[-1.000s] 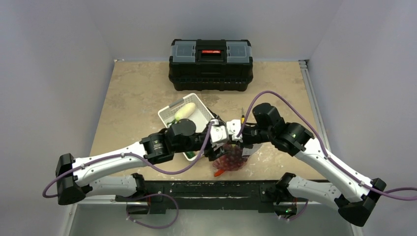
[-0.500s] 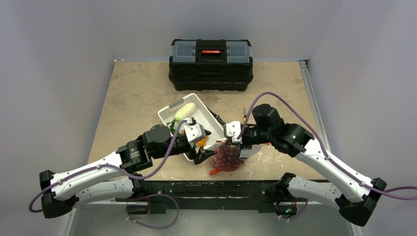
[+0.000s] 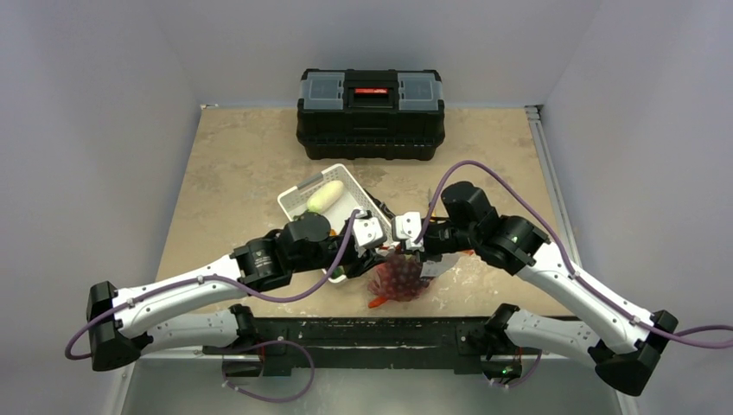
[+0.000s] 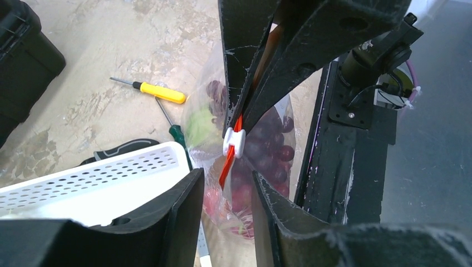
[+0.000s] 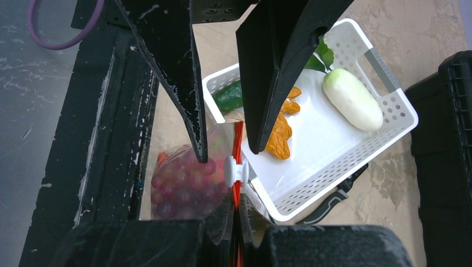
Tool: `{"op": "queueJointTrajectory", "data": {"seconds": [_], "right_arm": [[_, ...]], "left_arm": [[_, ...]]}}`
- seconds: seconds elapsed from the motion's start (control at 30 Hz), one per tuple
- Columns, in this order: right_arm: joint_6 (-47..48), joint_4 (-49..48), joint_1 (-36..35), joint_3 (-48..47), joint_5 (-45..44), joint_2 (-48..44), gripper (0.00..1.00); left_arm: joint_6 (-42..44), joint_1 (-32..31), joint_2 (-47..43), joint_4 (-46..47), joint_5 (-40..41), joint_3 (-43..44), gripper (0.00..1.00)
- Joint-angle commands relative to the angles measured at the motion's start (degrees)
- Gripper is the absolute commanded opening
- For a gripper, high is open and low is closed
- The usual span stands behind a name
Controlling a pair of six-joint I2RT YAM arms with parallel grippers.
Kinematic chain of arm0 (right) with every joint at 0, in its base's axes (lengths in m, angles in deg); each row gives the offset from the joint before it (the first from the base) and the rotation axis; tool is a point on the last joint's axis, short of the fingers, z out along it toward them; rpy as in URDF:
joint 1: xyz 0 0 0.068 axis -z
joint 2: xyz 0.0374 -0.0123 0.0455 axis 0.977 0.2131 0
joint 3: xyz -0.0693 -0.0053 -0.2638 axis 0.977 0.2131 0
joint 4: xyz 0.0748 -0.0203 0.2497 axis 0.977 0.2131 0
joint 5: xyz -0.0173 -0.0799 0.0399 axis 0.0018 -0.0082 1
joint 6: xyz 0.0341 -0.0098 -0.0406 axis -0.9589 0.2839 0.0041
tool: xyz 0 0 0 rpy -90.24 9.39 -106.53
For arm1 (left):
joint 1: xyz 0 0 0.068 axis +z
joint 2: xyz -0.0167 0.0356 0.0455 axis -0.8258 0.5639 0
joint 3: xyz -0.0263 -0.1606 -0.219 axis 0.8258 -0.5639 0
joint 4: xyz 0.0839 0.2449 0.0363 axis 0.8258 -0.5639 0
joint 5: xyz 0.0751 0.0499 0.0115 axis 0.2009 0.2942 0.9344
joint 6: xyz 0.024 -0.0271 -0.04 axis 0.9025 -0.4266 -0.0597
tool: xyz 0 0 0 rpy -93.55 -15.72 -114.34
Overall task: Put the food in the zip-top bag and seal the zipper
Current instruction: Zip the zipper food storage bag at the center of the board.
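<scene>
Left fingers (image 4: 179,218): partly open and closing, one on each side of the zipper (image 4: 227,162), just off the basket's (image 5: 334,153) near corner; whether they touch the strip cannot be told.
Right fingers (image 4: 240,51): pressed together, pinching the zipper, with its white slider (image 5: 236,171) just past their tips.
Bag (image 3: 404,290): clear and crinkly, just beside the basket's near corner on the tabletop (image 3: 233,173), its mouth edge up between the two sets of fingers.
Grapes (image 4: 268,151): inside the bag; a pale green piece (image 4: 198,125) shows through the plastic beside them.
In the basket: white oblong (image 5: 352,99), orange chunk (image 5: 278,134), cucumber (image 5: 228,95).
Screwdrivers: yellow-handled one (image 4: 160,92) and green-handled one (image 4: 177,132) lie on the tabletop just right of the basket.
Shears (image 4: 118,149): black handle showing at the basket's right edge.
Toolbox (image 3: 370,104): black, shut, just beyond the basket.
</scene>
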Motion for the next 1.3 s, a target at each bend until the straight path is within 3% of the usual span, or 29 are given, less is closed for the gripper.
{"op": "queueJointTrajectory", "data": {"seconds": [0.0,0.3,0.4,0.57,0.67,0.77,0.93,1.1,1.17,1.27], "right_arm": [[0.8,-2.9,-0.2,-3.5,0.7,0.1,0.0],[1.0,-2.4,-0.2,-4.5,0.8,0.7,0.0],[0.8,-2.3,-0.2,-4.5,0.4,0.6,0.0],[-0.9,-3.3,-0.3,-3.7,2.2,-0.7,0.41],[-1.6,-5.9,-0.3,-3.0,5.1,-1.4,0.51],[-1.9,-7.2,-0.5,-2.9,5.2,-1.0,0.5],[-0.8,-6.5,-0.6,-4.6,5.0,0.6,0.37],[-0.2,-5.6,-0.6,-5.2,5.2,1.8,0.15],[-0.1,-5.1,-0.6,-5.3,3.8,2.0,0.0],[0.7,-3.3,-0.7,-4.7,-0.3,1.9,0.0]], "left_arm": [[1.2,0.2,0.7,2.5,0.6,3.4,0.35],[2.5,0.2,2.3,1.5,0.8,5.3,0.0],[2.6,0.2,2.3,1.1,1.3,5.1,0.0],[0.4,0.2,1.1,3.2,2.3,3.2,0.0],[-2.6,0.2,0.5,6.0,4.1,1.9,0.0],[-3.4,0.2,0.3,7.7,4.8,1.2,0.0],[-3.0,0.2,0.3,6.8,5.1,1.6,0.0],[-2.6,0.2,0.0,6.9,4.8,1.5,0.0],[-2.5,0.2,-0.3,6.4,5.3,1.2,0.0],[-3.3,0.2,-2.2,7.6,8.8,-0.5,0.0]]}}
